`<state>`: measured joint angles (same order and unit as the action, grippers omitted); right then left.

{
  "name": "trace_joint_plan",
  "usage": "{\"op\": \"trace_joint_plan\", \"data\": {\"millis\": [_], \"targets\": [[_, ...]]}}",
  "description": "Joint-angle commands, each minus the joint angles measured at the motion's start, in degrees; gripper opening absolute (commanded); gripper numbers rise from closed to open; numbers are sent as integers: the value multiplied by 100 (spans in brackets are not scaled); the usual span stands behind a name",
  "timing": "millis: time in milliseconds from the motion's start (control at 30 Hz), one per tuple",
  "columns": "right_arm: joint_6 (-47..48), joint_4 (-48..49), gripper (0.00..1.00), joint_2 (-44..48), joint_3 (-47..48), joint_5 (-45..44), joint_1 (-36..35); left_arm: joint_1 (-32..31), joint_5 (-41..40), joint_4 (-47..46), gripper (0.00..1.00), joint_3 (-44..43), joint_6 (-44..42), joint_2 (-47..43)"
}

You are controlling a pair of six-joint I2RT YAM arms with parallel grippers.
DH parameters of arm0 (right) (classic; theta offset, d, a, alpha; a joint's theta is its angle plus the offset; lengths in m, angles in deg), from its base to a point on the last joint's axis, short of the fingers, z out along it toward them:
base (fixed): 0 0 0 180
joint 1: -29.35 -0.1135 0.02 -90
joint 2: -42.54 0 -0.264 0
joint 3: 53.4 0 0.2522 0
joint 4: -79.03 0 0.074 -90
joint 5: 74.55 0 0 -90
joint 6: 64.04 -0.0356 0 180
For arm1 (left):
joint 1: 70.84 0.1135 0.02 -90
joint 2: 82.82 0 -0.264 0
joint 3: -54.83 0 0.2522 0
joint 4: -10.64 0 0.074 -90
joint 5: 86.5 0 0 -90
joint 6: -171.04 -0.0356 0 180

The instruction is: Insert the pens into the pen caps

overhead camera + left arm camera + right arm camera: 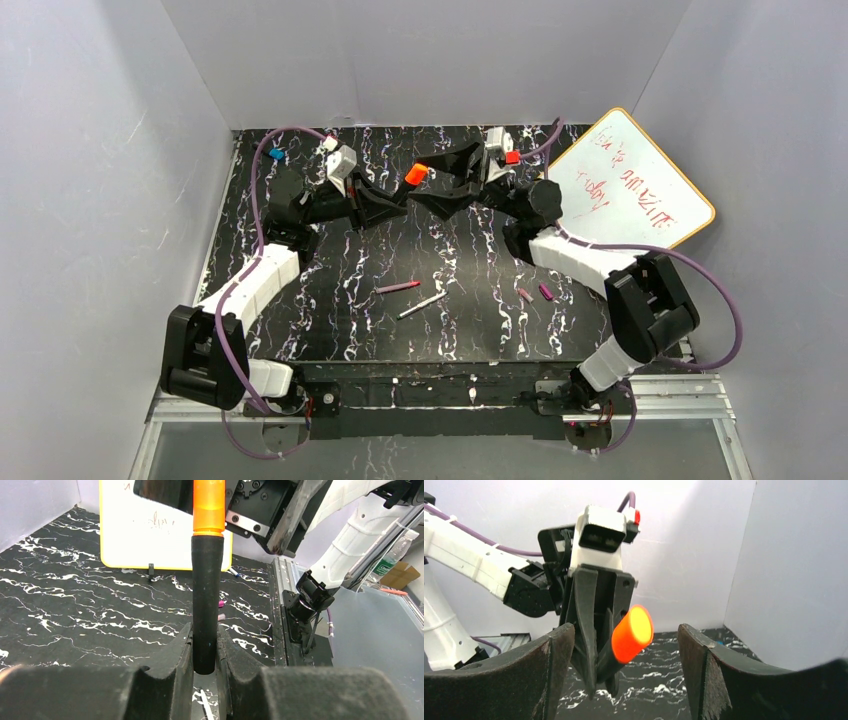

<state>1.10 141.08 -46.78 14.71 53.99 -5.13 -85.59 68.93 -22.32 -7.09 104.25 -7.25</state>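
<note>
My left gripper [205, 650] is shut on one end of the black pen [207, 600], which sticks out toward the right gripper. An orange cap [209, 505] sits on the pen's other end. In the top view the left gripper [398, 197] and right gripper [450, 185] meet above the back of the table, with the orange cap [416, 173] between them. My right gripper [624, 635] is open, one jaw on each side of the orange cap [631, 632], apart from it. The magenta pen [397, 288] and white-grey pen [421, 306] lie mid-table. A pinkish cap [525, 295] and purple cap [546, 292] lie to their right.
A yellow-framed whiteboard [630, 185] leans at the back right. A small black blue-ended item [276, 155] lies at the back left corner. Grey walls enclose the black marbled table [330, 320] on three sides. The metal rail [450, 395] with the arm bases runs along the near edge.
</note>
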Motion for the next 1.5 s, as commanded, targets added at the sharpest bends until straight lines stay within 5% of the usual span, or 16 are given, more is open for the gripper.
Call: {"op": "trace_joint_plan", "data": {"millis": [0,233,500,733,867,1467], "targets": [[-155,829,82,-205,525,215,63,14,146,-171,0,-82,62,-42],[-578,1085,77,-608,993,401,135,12,116,-180,0,-61,78,-19],[-766,1074,59,-736,1175,625,146,8,67,-180,0,-44,71,-16],[-914,997,21,-823,1364,789,152,14,34,-180,0,-35,71,-7],[-989,1006,8,-872,1394,835,151,7,31,-185,0,-35,72,2],[-1918,1399,1,-1434,1607,1474,112,10,120,-510,0,-412,460,234]]}}
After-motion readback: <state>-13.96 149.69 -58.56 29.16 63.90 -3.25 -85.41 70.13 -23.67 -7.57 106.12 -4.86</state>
